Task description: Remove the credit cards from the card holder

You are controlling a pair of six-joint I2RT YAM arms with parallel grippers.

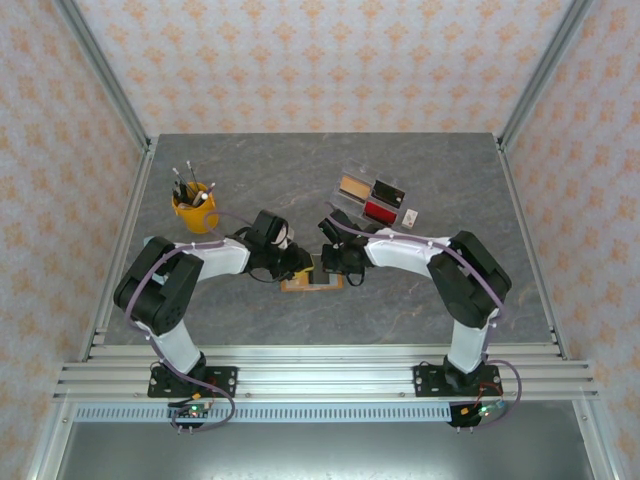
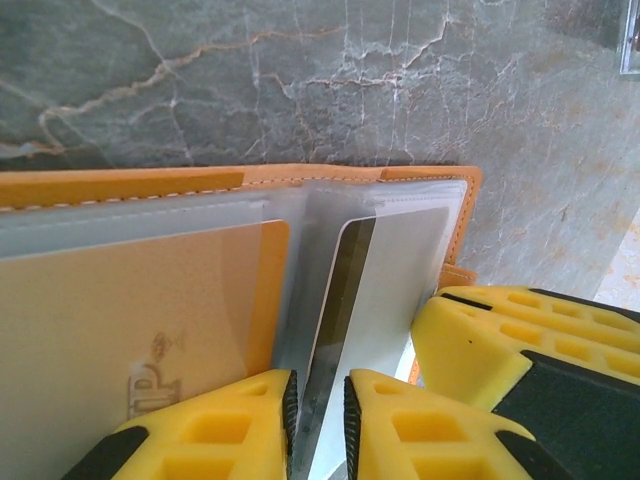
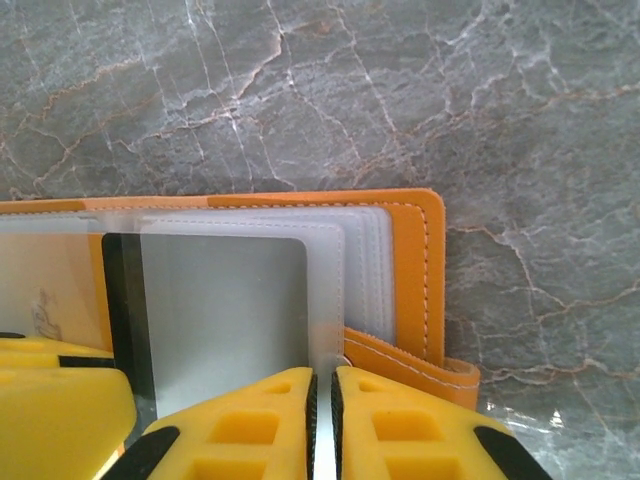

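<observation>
The orange card holder (image 1: 312, 283) lies open on the grey marble table between both arms, its clear sleeves facing up (image 2: 120, 187) (image 3: 412, 260). A silver credit card (image 2: 385, 290) (image 3: 225, 320) with a dark stripe sits partly in a clear sleeve. My left gripper (image 1: 300, 268) (image 2: 318, 385) is closing on that card's edge. A second, gold-coloured card (image 2: 130, 320) rests in the sleeve on the holder's left half. My right gripper (image 1: 335, 265) (image 3: 321, 375) is part open at the rim of the clear sleeve beside the silver card. Both grippers' yellow fingers almost touch over the holder.
A yellow cup (image 1: 193, 205) of tools stands at the back left. At the back right is a clear plastic tray (image 1: 372, 198) with tan, black and red pieces. Aluminium frame rails run along the table's sides and near edge.
</observation>
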